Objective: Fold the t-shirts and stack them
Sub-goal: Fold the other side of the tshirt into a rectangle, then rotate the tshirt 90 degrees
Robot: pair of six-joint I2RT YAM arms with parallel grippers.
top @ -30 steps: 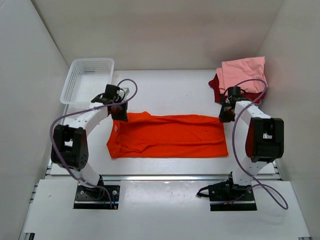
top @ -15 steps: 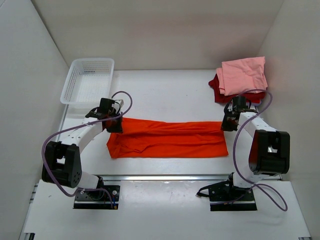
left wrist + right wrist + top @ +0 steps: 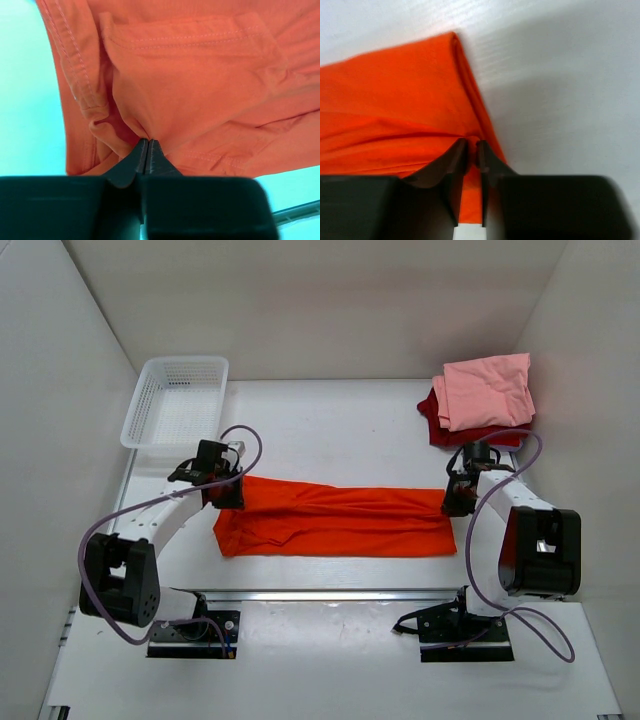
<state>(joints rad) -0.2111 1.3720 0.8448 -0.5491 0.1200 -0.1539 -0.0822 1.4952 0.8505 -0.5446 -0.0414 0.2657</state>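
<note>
The bright orange t-shirt lies across the table as a long band, its far edge lifted and pulled toward the near side. My left gripper is shut on the shirt's left far edge, with cloth bunched at its tips. My right gripper is shut on the right far corner, orange cloth pinched between its fingers. A light pink t-shirt rests folded on a dark red one at the back right.
A white mesh basket stands at the back left. White walls close in the table on the left, the right and the back. The arm bases sit on the near rail.
Both grippers have drawn the shirt's far edge toward the near side, so the orange band is narrower. The left arm's elbow has swung down and left.
</note>
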